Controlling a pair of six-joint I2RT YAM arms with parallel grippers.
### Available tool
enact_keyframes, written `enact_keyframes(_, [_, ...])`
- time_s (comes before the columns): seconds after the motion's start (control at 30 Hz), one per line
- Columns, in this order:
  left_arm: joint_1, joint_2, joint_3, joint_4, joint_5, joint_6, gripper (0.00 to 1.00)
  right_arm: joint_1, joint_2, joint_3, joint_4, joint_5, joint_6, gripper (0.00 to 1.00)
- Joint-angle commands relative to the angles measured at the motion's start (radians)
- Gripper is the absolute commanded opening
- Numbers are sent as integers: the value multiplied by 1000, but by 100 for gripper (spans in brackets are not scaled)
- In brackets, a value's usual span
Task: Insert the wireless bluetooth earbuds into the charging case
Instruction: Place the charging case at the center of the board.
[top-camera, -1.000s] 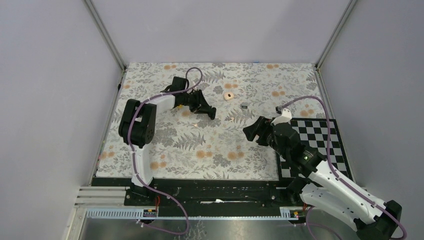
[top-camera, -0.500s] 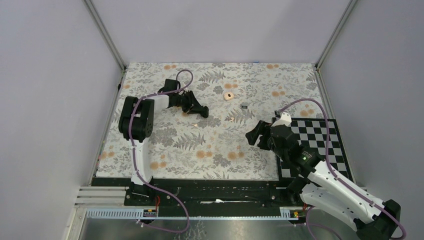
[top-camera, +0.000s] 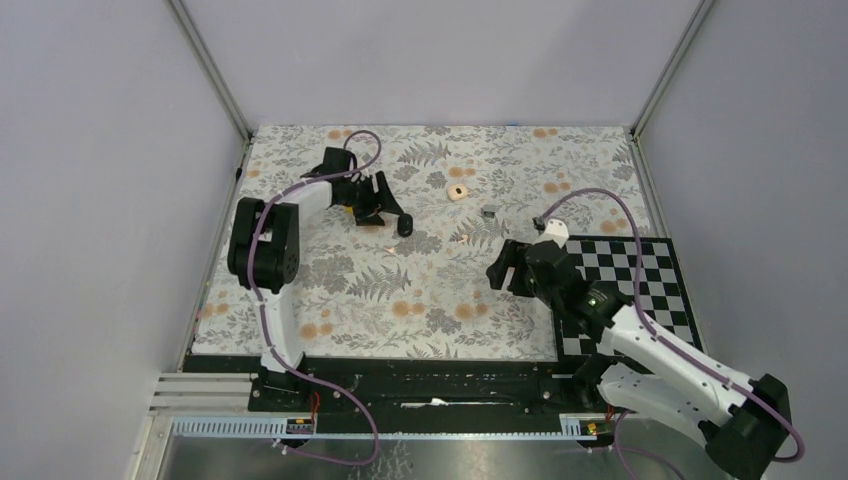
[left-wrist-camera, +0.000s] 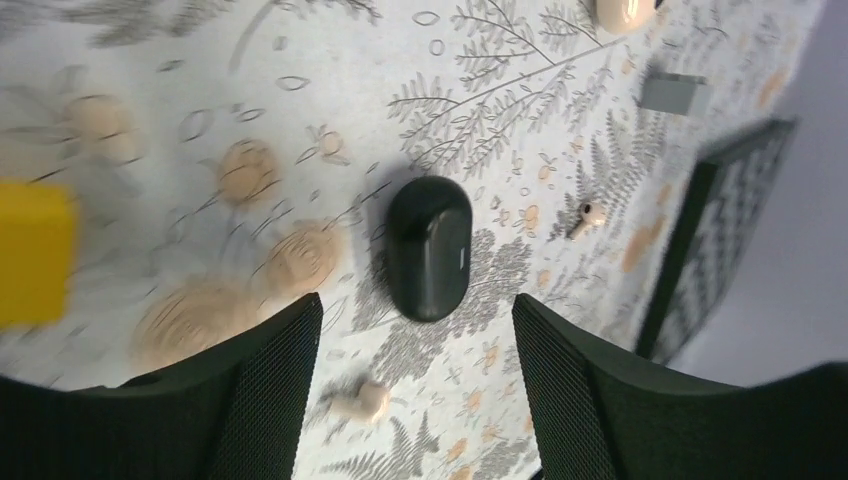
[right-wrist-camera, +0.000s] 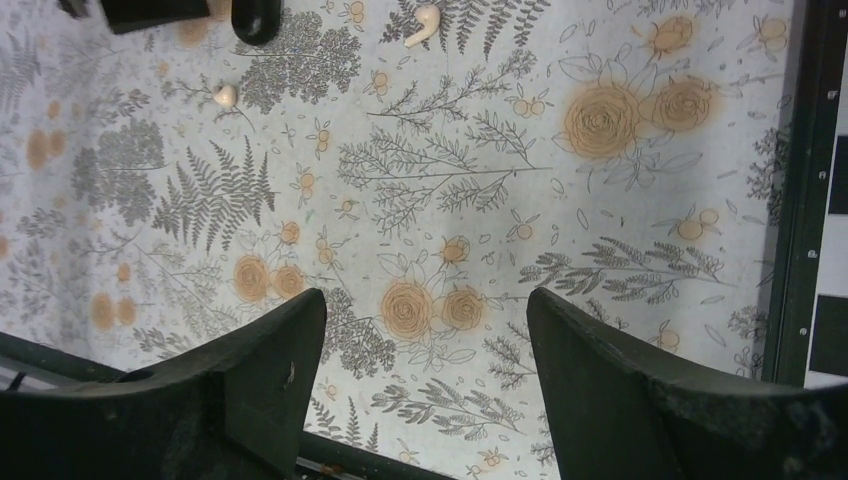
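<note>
Left claw (left-wrist-camera: 415, 310): wide open, nothing held. In the wrist view its fingers (left-wrist-camera: 255, 395) sit either side of the charging case (left-wrist-camera: 430, 248), not touching it. The case lies flat on the tabletop (top-camera: 440, 300), lid shut, glossy black, just left of the middle of the floral sheet. In the top view it sits just off the claw tips

Both earbuds are out of the case, loose on the tabletop. They read peach/beige, not black:
- first earbud (left-wrist-camera: 587, 214): stemmed, near the case on the side toward the checkered mat (top-camera: 672, 280), not touching the case
- second earbud (left-wrist-camera: 362, 402): near the opposite end of the case. It shows just beside a left claw finger in the wrist view, can't tell if there's contact

Right claw (right-wrist-camera: 425, 300): also wide open and empty, hanging over bare floral tabletop close to the mat's left edge, well apart from the case. Its camera catches both earbuds and one end of the case at the top of its view

Other bits:
- yellow block (left-wrist-camera: 35, 252): off to one side of the case, blurred
- grey piece (left-wrist-camera: 672, 93) and peach disc (left-wrist-camera: 625, 10): farther back, both apart from the case and the earbuds
</note>
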Motion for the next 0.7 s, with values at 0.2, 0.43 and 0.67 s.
enact_keyframes(0.2, [4,-445,3,-262,-436,128,73,-83,508,411,-4,6,-276,86])
enact_keyframes(0.43, [3,-762,-234,-273,-434,31,75,-191,1002,954,-165,-41,-538,93])
enact_keyframes(0.67, [1,-1016,-465,-181,-430,-45,77,-203,1357,1354,-266,-49,-680,100])
